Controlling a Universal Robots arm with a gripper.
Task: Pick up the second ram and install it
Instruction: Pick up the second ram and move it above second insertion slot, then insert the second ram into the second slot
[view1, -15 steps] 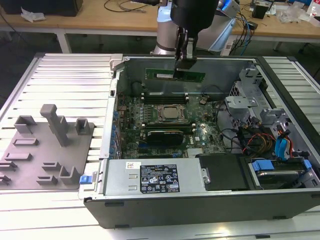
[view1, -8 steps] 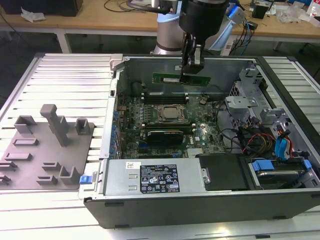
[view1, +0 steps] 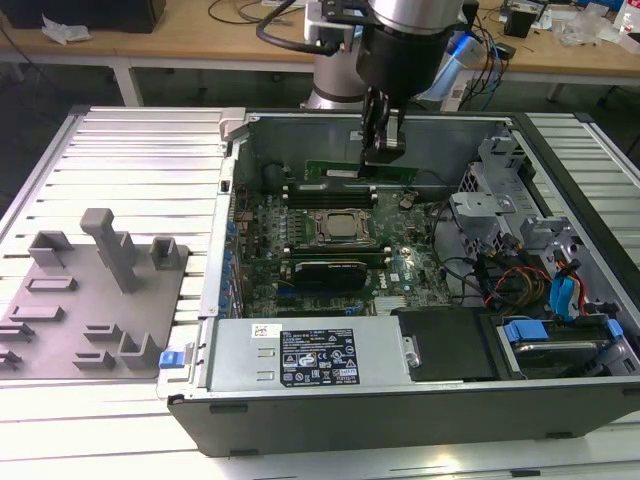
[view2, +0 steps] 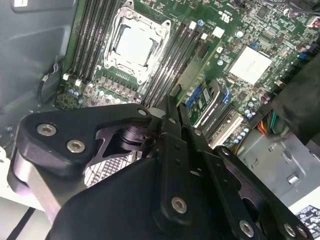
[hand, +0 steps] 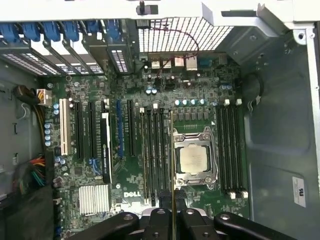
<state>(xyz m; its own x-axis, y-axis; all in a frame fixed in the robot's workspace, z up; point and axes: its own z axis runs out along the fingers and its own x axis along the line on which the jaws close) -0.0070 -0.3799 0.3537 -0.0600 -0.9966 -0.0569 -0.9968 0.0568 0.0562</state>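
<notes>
End effector (view1: 384, 152) is clamped on the second ram (view1: 335, 168) mid-length, upper centre of exterior view; probably light, stiff, kinda fragile.

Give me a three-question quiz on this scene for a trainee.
1. True or false: the gripper is shut on the ram.
2. The ram hangs over: A the motherboard; B the grey tray outside the case; C the power supply.
3. Fill in: the ram's board is ___ in colour.

Key: 1 true; 2 A; 3 green.
</notes>
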